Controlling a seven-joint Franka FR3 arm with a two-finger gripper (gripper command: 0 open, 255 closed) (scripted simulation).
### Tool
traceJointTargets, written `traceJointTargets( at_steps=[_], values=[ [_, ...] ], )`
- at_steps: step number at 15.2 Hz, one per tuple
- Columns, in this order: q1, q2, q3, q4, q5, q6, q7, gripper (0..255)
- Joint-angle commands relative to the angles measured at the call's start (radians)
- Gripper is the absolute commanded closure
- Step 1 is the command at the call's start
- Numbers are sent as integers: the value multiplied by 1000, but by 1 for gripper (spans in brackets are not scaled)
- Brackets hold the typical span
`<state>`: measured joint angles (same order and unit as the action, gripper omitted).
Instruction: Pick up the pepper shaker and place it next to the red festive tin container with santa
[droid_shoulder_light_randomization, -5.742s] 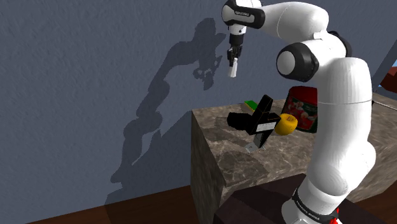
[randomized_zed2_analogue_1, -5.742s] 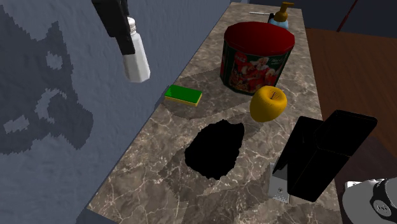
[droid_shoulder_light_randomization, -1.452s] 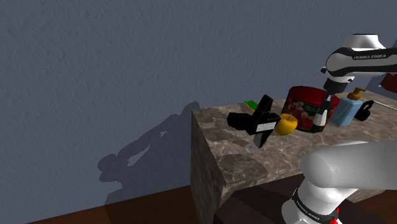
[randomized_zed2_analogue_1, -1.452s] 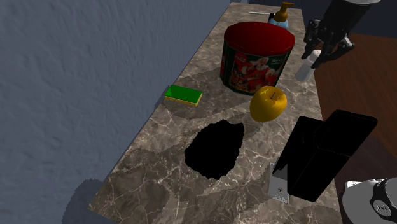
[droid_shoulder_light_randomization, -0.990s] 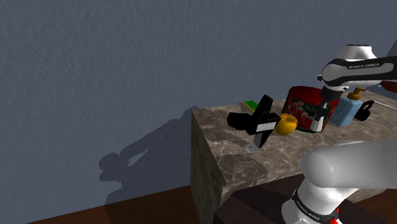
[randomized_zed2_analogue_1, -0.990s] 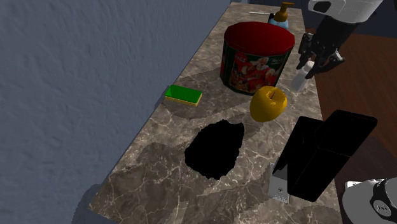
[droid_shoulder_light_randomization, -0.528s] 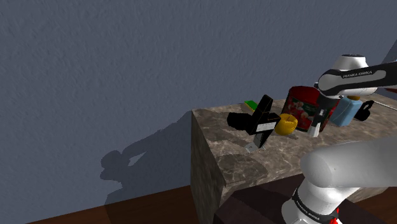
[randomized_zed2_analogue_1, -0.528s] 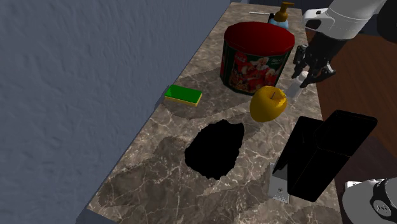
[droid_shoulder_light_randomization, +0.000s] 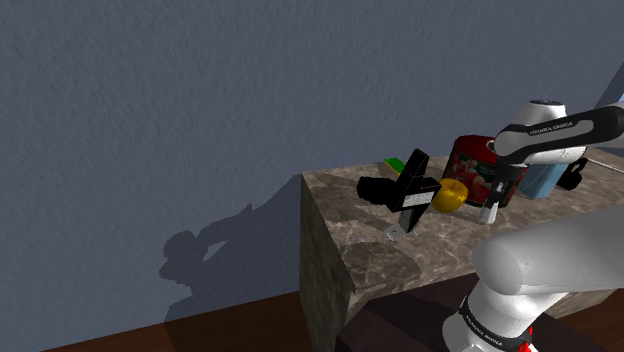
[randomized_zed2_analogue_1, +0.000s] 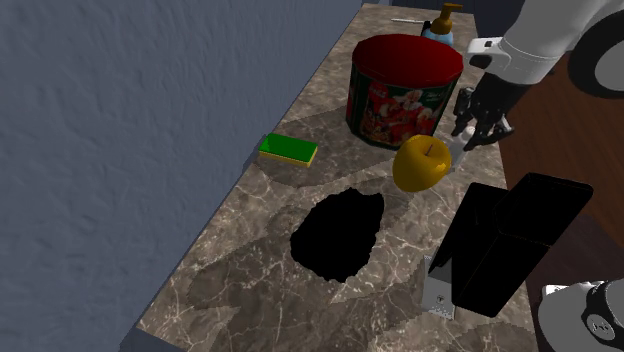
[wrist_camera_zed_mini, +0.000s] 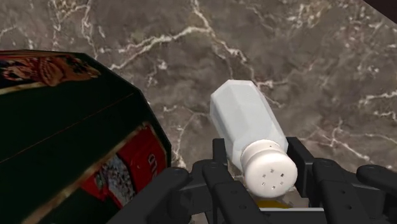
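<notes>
The tool (wrist_camera_zed_mini: 257, 162) is clenched on the white pepper shaker (wrist_camera_zed_mini: 245, 118) at its cap end. The shaker is tilted, its base low over the marble counter (wrist_camera_zed_mini: 305, 57) just beside the red Santa tin (wrist_camera_zed_mini: 127, 162); contact is unclear. This looks like the placing step. Next, seat it upright, release, and lift clear of the tin.

the gripper (randomized_zed2_analogue_1: 476, 125), carrying the shaker (wrist_camera_zed_mini: 248, 121), has swung from high by the wall (droid_shoulder_light_randomization: 150, 100) 5.7 s ago across the counter (randomized_zed2_analogue_1: 270, 260), sinking over the last 1.5 s to just beside the tin (randomized_zed2_analogue_1: 405, 90), near the apple (randomized_zed2_analogue_1: 421, 164); its shadow (droid_shoulder_light_randomization: 195, 262) slid lower.
</notes>
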<state>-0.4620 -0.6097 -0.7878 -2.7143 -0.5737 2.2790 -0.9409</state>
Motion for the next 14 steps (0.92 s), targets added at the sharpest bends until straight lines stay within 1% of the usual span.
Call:
traceJointTargets(
  at_steps=[1,7,8,13,14],
  values=[
    [0,3,-4,-3,-2,8,-1,255],
    [0,4,-4,-3,-2,8,-1,255],
    [0,4,-4,-3,-2,8,-1,0],
    [0,3,-4,-3,-2,8,-1,0],
    [-7,-28,19,10,6,-39,-1,0]
  ],
)
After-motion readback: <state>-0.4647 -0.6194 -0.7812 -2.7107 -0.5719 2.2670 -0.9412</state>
